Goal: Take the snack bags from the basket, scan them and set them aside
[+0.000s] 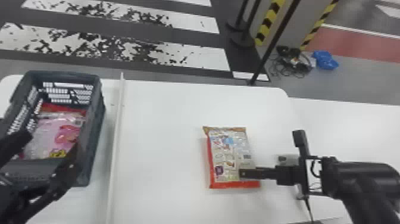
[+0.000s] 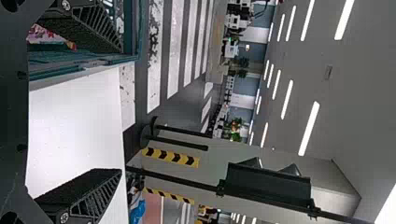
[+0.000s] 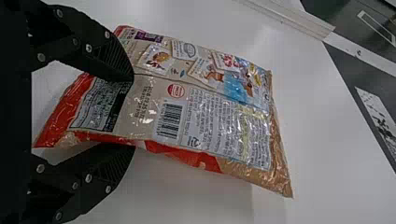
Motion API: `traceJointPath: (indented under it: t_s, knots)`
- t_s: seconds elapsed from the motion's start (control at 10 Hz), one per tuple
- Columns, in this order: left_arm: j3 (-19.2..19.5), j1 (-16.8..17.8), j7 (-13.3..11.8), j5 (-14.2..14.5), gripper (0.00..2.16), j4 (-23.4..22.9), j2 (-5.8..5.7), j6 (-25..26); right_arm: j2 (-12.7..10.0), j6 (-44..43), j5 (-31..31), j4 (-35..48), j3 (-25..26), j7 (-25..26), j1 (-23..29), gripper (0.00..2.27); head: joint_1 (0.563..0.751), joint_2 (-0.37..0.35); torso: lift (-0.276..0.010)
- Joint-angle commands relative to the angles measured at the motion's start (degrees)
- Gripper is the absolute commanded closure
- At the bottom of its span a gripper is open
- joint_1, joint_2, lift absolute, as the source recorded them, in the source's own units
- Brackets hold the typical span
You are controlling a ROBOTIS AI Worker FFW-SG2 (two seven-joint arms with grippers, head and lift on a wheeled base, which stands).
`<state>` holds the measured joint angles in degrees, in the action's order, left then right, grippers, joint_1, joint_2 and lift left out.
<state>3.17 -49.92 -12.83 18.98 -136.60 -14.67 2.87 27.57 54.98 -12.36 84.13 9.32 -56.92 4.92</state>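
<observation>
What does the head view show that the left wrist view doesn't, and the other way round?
The head view adds the snack bag and the right arm at its red end. The left wrist view adds the ceiling lights and a dark panel. Both show the basket, the white table, the left fingers, the striped posts and the blue item on the floor.
</observation>
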Motion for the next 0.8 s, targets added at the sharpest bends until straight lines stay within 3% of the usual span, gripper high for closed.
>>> traceJointPath:
  t_s: [0.0, 0.4, 0.7]
  knots:
    - [0.0, 0.1, 0.0, 0.0, 0.08, 0.0, -0.01, -0.1, -0.1, -1.8, 0.0, 0.1, 0.2, 0.1, 0.1, 1.65, 0.695, -0.235, -0.075]
    - [-0.1, 0.1, 0.0, 0.0, 0.08, -0.1, 0.08, -0.8, -0.3, 0.4, -1.7, 6.6, 4.0, 0.8, 3.1, 1.65, 0.695, -0.236, -0.075]
    - [-0.4, 0.5, 0.0, 0.0, 0.08, 0.6, 0.17, -0.8, -0.1, 10.7, -8.1, 17.3, 13.3, 1.2, 4.3, 1.65, 0.695, -0.240, -0.075]
